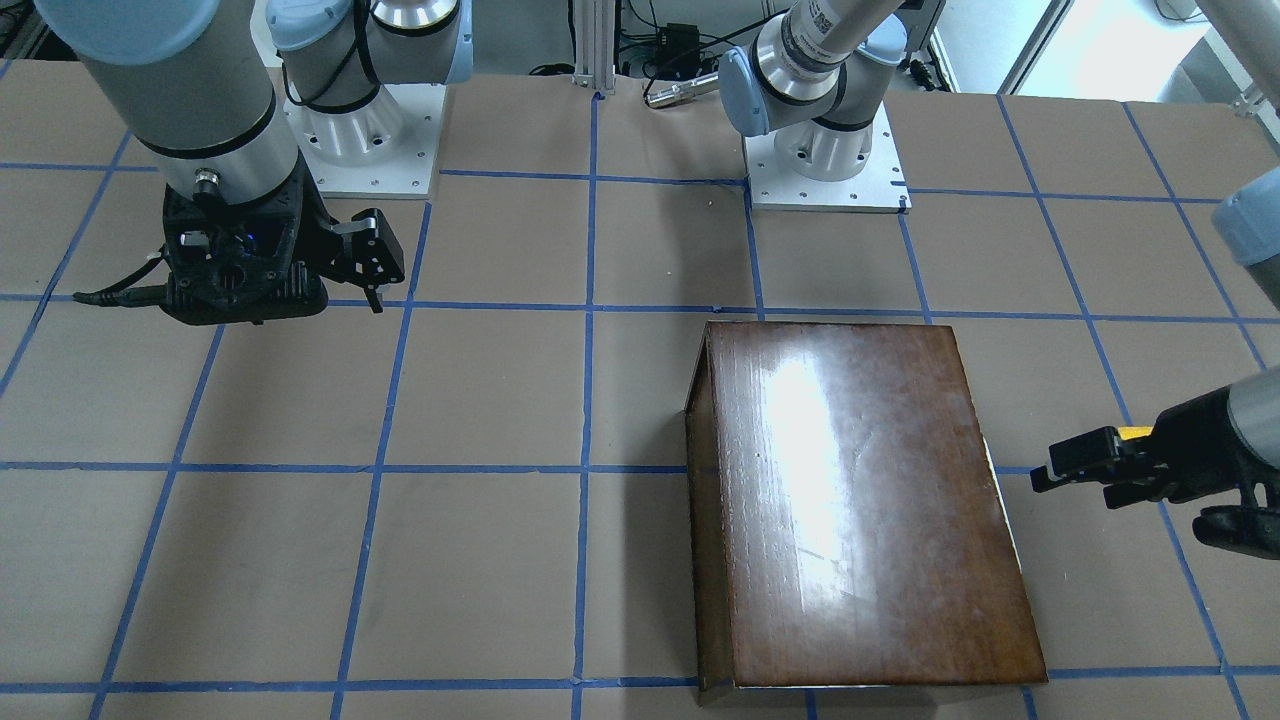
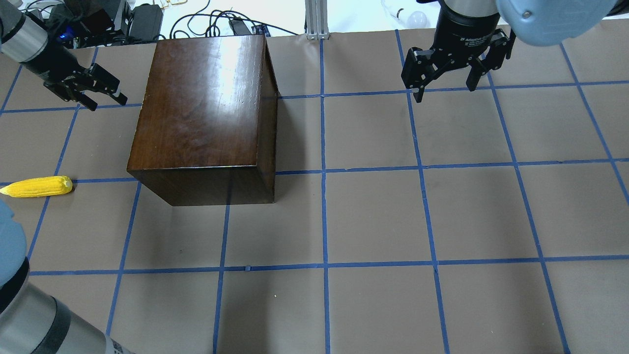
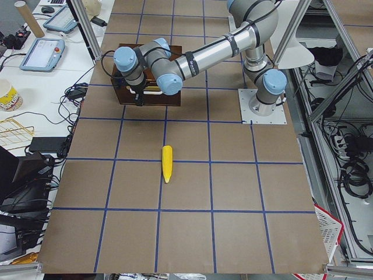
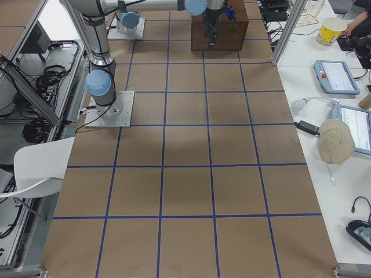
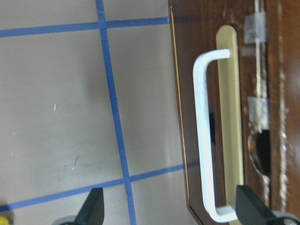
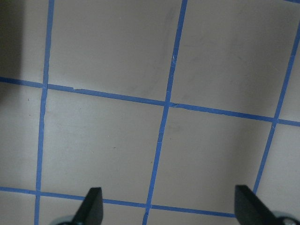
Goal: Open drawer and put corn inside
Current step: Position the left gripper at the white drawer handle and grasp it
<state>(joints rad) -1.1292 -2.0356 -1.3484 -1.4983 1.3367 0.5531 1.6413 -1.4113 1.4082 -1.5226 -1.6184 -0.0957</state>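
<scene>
The glossy dark-brown box [image 2: 206,108] stands left of the table's middle. Its drawer [image 5: 225,117] is closed; the worn brown front with a white handle [image 5: 202,136] faces my left gripper. My left gripper [image 2: 104,97] is open and empty, a short way off the drawer front. In the left wrist view the handle lies between its fingertips [image 5: 91,208] but farther off. The yellow corn [image 2: 37,187] lies on the table, left of the box and nearer the robot. My right gripper [image 2: 446,91] is open and empty above bare table at the far right.
The table [image 2: 373,221] is brown paper with a grid of blue tape. The two arm bases [image 1: 820,150] stand on white plates at the robot's edge. Cables and devices [image 2: 142,19] lie past the far edge behind the box.
</scene>
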